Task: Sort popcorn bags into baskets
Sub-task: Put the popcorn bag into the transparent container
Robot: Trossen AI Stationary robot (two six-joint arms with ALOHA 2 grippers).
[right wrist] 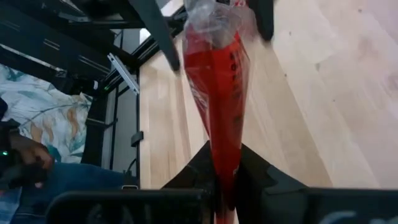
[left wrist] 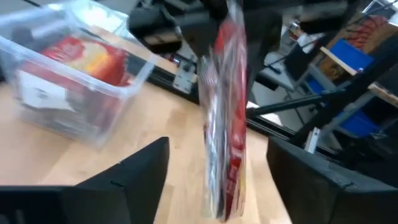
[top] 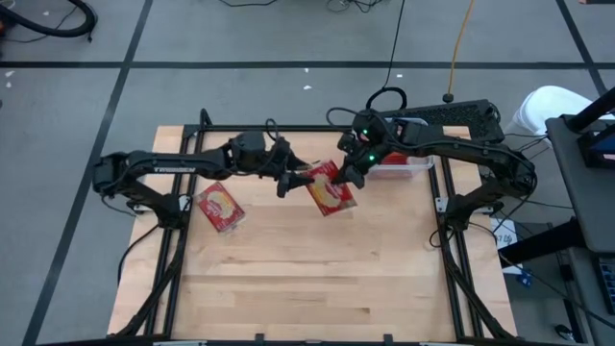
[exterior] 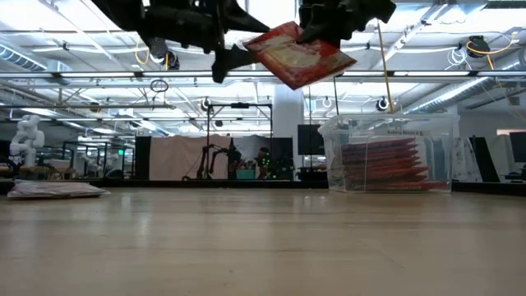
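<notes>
A red popcorn bag (top: 330, 189) with a cream-yellow picture hangs in the air over the table's far middle. My right gripper (top: 348, 173) is shut on it. My left gripper (top: 291, 182) is open at the bag's left end. In the left wrist view its two fingers (left wrist: 140, 177) stand on either side of the edge-on bag (left wrist: 227, 118) without touching it. A second bag (top: 219, 207) lies flat on the table to the left. The clear basket (top: 408, 165) stands at the far right with red packets (exterior: 386, 163) inside. My right gripper pinches the bag's far right edge (right wrist: 225, 168) between its two fingers. It comes slanting down from the table's far right. The bag is lifted clear of the table. It stretches away from the fingers, tilted, with its free end (right wrist: 211, 18) between my left gripper's open fingers.
The wooden tabletop (top: 317, 279) is bare toward its near edge. Black frame rails (top: 178, 231) run along the left and right sides. A power strip (top: 461, 113) lies behind the basket. A person's arm (right wrist: 25, 158) shows beyond the table's edge.
</notes>
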